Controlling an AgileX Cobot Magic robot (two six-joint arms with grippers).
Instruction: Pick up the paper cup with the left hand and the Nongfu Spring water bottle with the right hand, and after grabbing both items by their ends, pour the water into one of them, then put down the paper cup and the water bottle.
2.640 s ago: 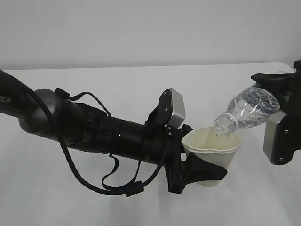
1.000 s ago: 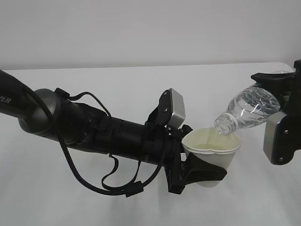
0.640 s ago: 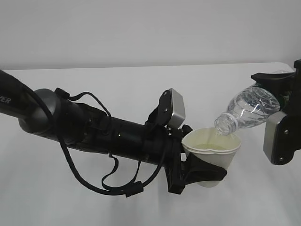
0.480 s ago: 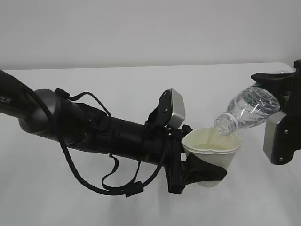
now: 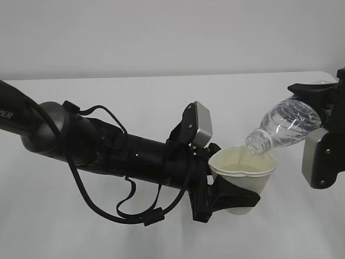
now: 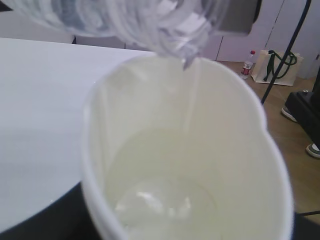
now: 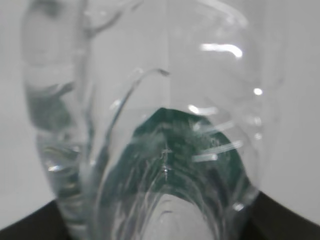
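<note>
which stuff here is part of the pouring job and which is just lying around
In the job: paper cup, water bottle, water, left gripper, right gripper.
Lying about: small bottle, bag, shoe, all on the floor.

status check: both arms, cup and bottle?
Left end effector clamped on paper cup. Right end effector holds tilted bottle, mouth over cup rim. Water pooled in cup. Nothing obstructing.

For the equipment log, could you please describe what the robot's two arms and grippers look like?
The left arm is black and tubular, with white lettering, loose black cables and a grey box at the wrist. Its gripper has black fingers. The right gripper is black, with a similar grey box.
</note>
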